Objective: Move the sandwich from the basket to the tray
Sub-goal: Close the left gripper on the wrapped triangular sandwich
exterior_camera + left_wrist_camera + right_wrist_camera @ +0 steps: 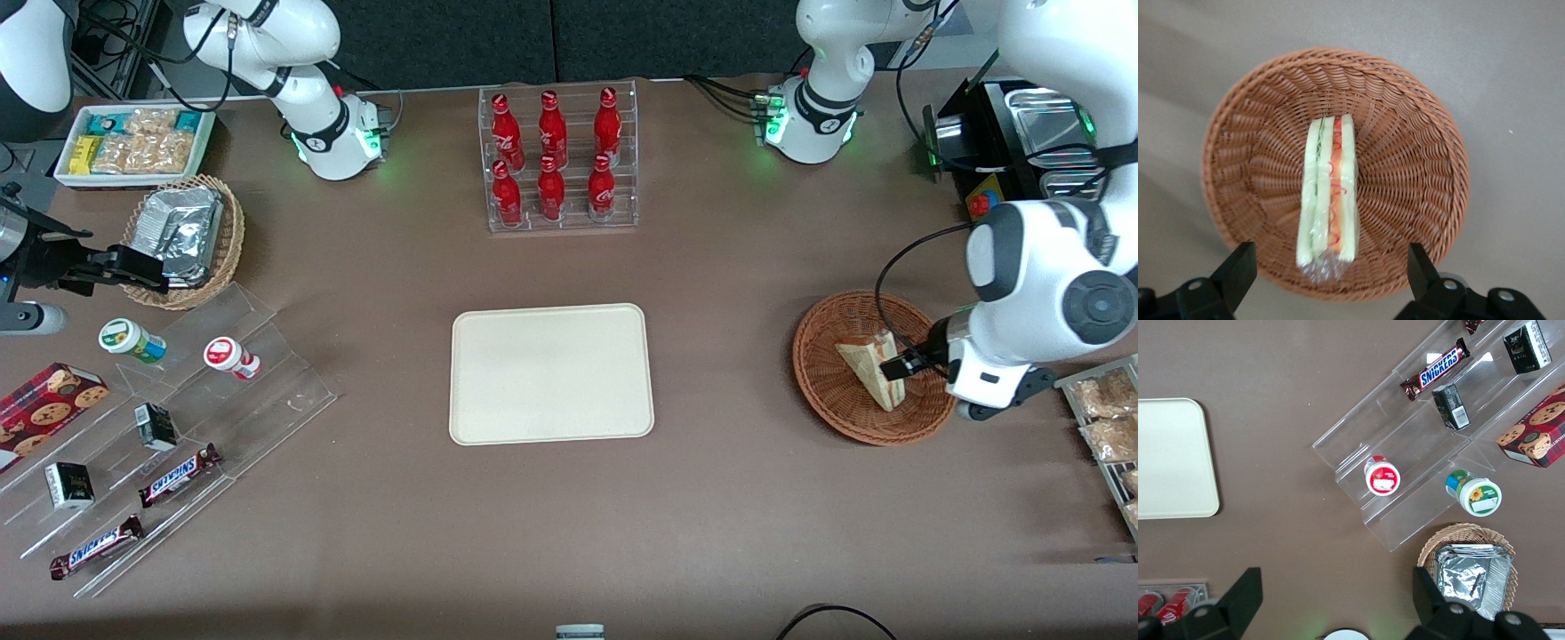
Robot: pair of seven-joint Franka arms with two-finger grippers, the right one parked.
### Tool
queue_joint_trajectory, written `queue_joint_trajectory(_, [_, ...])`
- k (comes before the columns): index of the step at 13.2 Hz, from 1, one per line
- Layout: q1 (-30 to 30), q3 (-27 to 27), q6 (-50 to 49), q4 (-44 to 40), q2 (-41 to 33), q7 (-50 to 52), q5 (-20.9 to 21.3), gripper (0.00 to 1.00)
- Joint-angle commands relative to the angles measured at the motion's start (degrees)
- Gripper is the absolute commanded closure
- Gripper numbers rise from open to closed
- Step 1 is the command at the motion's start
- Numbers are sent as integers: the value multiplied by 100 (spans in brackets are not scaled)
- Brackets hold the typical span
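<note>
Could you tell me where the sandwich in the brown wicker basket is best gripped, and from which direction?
Probably from straight above, pinching the two flat bread faces. The sandwich stands on edge in the basket, its filling stripe facing up, so its narrow thickness fits between the fingers. The gripper hovers open above it, one finger to each side, already lined up.

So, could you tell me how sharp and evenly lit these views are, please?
Front view: even lighting, sharp, green glow at the arm bases, glare on the foil packets. Left wrist view: sandwich and basket slightly soft, the open gripper above them darker, its fingers cut off at the frame edge. Right wrist view: crisp, with reflections on the clear shelf.
</note>
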State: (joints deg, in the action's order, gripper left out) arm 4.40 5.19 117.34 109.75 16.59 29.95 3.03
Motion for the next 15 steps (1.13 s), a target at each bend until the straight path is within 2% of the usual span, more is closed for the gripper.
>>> queue_joint_trajectory(1, [121, 43, 745, 687, 10, 249, 67, 0])
queue_joint_trajectory(5, [201, 35, 852, 759, 405, 213, 75, 0])
queue_joint_trajectory(6, [201, 35, 957, 759, 493, 222, 75, 4])
queue_joint_trajectory(8, [201, 35, 1011, 759, 547, 231, 75, 63])
queue_joint_trajectory(9, [201, 35, 976, 741, 503, 240, 75, 83])
queue_joint_trajectory(10, [201, 35, 897, 706, 442, 275, 67, 100])
queue_joint_trajectory(12, [192, 43, 320, 287, 362, 284, 32, 100])
queue_joint_trajectory(15, [87, 157, -1410, -1065, 362, 502, -152, 100])
